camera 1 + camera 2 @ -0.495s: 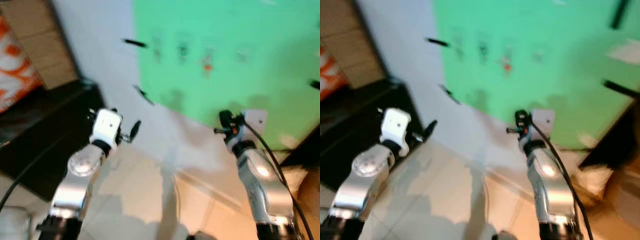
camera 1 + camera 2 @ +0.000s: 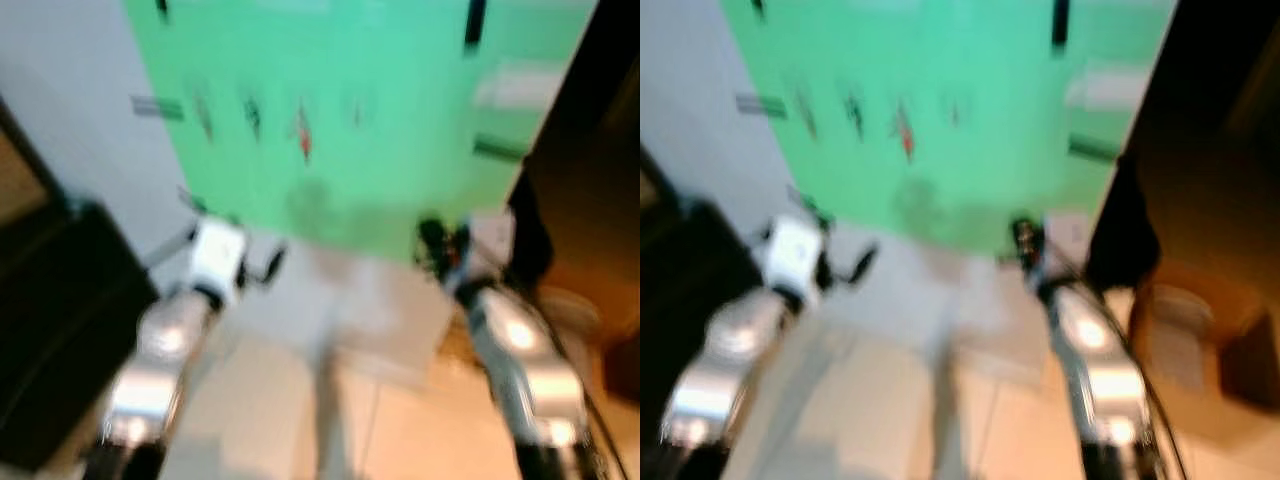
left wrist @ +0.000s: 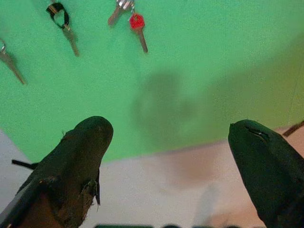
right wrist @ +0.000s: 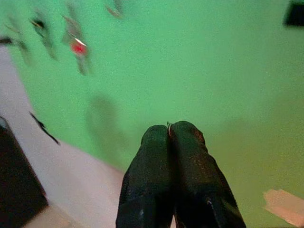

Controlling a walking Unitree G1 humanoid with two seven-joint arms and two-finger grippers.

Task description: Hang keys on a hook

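Now both arms are up at the green board (image 3: 199,61), keys in the upper left of the frame

Left gripper (image 3: 171,156) gapes wide with nothing between its fingers; right gripper (image 4: 175,175) is pressed tight, nothing visible in it. Red-headed key (image 3: 137,26) hangs by black-looped key (image 3: 61,21). I'd judge them light, stiff, slippery metal that swings when nudged: best pinched at the head or ring
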